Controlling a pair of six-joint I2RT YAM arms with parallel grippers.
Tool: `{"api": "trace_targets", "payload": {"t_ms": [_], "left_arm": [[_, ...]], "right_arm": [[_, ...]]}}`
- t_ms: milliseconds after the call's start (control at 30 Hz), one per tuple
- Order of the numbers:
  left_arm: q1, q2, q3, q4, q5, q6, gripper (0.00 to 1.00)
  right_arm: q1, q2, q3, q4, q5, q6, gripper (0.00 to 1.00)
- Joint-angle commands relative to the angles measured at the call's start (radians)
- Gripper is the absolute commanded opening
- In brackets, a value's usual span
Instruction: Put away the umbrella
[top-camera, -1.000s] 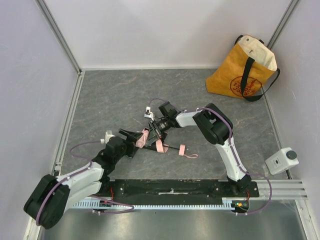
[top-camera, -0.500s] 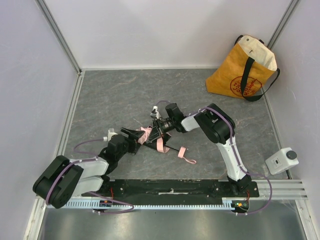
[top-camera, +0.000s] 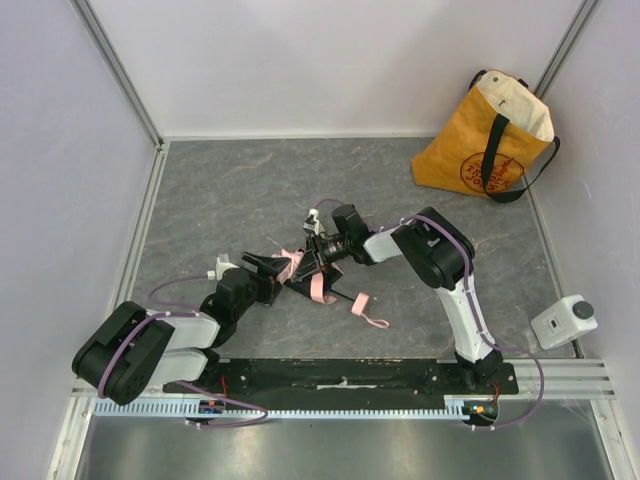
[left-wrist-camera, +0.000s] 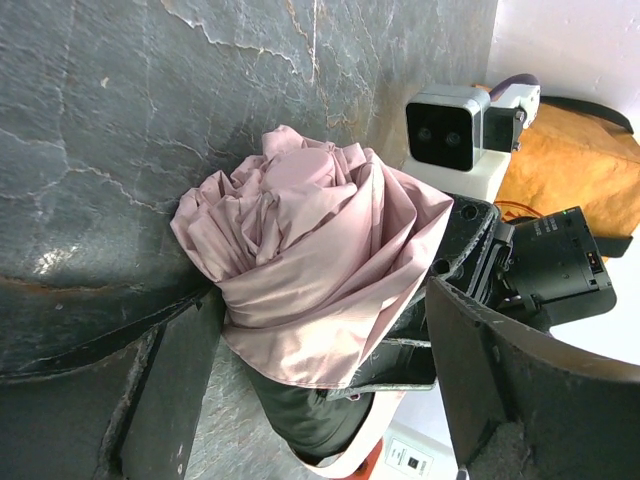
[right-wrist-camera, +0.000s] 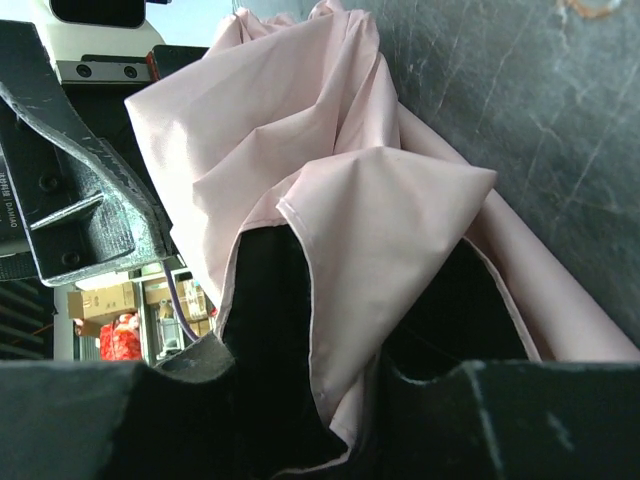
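Observation:
The umbrella lies collapsed on the grey floor between the two arms, a crumpled bundle of pale pink fabric. Its small pink handle and wrist strap trail to the right. My right gripper is shut on a fold of the fabric, which runs between its dark fingers. My left gripper is open with the bundle between its two wide-spread fingers; its left finger touches the fabric. The shaft is mostly hidden.
A yellow tote bag with black straps leans in the back right corner, its mouth open. A small white device sits at the right edge near the front rail. Walls enclose the floor on three sides.
The left arm has folded in and its gripper has closed in on the bundle. The right gripper has barely moved, and the handle has shifted slightly left.

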Motion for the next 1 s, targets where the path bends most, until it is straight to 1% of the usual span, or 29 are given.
{"api": "trace_targets", "payload": {"t_ms": [0,67,133,167,233,267,367,400,433,567,600,667,733,800,833,900,967], "left_arm": [[-0.006,0.045,-0.069,-0.141,-0.006,0.080,0.90],[-0.006,0.044,-0.060,-0.157,0.005,0.075,0.89],[-0.006,0.039,-0.074,-0.130,0.017,0.062,0.88],[-0.006,0.039,-0.074,-0.112,0.020,0.062,0.88],[-0.006,0.038,-0.074,-0.104,0.023,0.087,0.81],[-0.006,0.030,-0.074,-0.117,0.023,0.089,0.80],[-0.006,0.021,-0.103,-0.099,0.023,0.089,0.82],[-0.006,0.018,-0.101,-0.110,0.023,0.091,0.84],[-0.006,0.016,-0.100,-0.107,0.022,0.101,0.85],[-0.008,0.019,-0.056,-0.167,0.043,0.155,0.89],[-0.006,0.021,-0.058,-0.171,0.054,0.155,0.89],[-0.006,0.036,-0.071,-0.121,0.064,0.146,0.89],[0.000,0.048,-0.048,-0.139,0.083,0.144,0.89],[0.006,0.051,-0.031,-0.130,0.126,0.126,0.89],[0.006,0.047,-0.028,-0.118,0.135,0.114,0.89],[0.006,0.033,-0.019,-0.112,0.143,0.101,0.88],[0.005,-0.007,-0.009,-0.128,0.135,0.117,0.85]], "right_arm": [[0.056,-0.064,-0.017,0.003,-0.035,0.025,0.00],[0.047,-0.082,-0.025,-0.015,-0.023,-0.007,0.00],[0.030,-0.111,-0.037,-0.040,0.017,-0.034,0.00],[0.029,-0.116,-0.045,-0.005,0.015,-0.010,0.00],[0.026,-0.117,-0.066,0.116,0.000,0.079,0.00],[0.024,-0.119,-0.076,0.159,0.000,0.112,0.00],[0.024,-0.127,-0.079,0.182,-0.007,0.133,0.00],[0.021,-0.134,-0.094,0.223,-0.009,0.154,0.00],[0.019,-0.142,-0.094,0.213,-0.006,0.154,0.00],[0.026,-0.166,-0.074,0.095,-0.011,0.058,0.00],[0.018,-0.180,-0.065,0.031,0.005,0.007,0.00],[0.030,-0.188,-0.047,-0.021,0.015,-0.037,0.00],[0.065,-0.180,-0.028,-0.058,0.011,-0.070,0.00],[0.101,-0.170,0.022,-0.267,0.038,-0.222,0.00],[0.108,-0.162,0.033,-0.334,0.055,-0.282,0.00],[0.115,-0.150,0.012,-0.335,0.057,-0.292,0.00],[0.113,-0.136,-0.002,-0.342,0.072,-0.303,0.00]]}}
